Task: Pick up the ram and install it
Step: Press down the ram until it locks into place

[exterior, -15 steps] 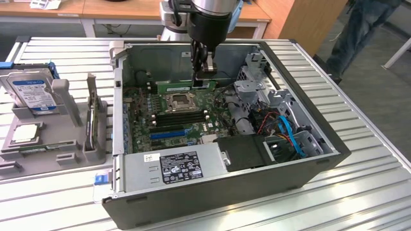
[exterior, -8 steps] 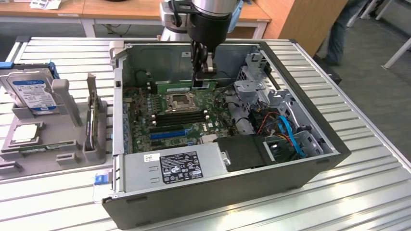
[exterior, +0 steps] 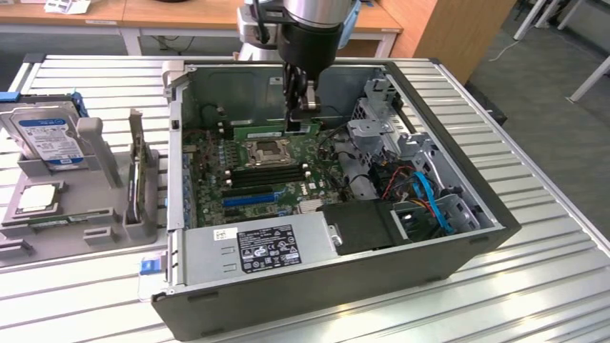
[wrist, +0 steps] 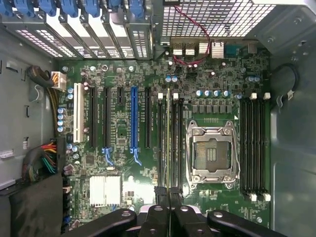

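The ram is a long green stick held on edge inside the open computer case, low over the motherboard behind the empty processor socket. My gripper reaches straight down into the case and is shut on the ram's end on the exterior view's right. In the wrist view the ram shows edge-on as a thin line between my fingertips, lined up with the black memory slots beside the socket. I cannot tell whether it touches a slot.
A grey parts tray on the exterior view's left holds a silver hard drive and a square processor chip. Inside the case are the power supply, drive cage and blue cables. More memory slots flank the socket.
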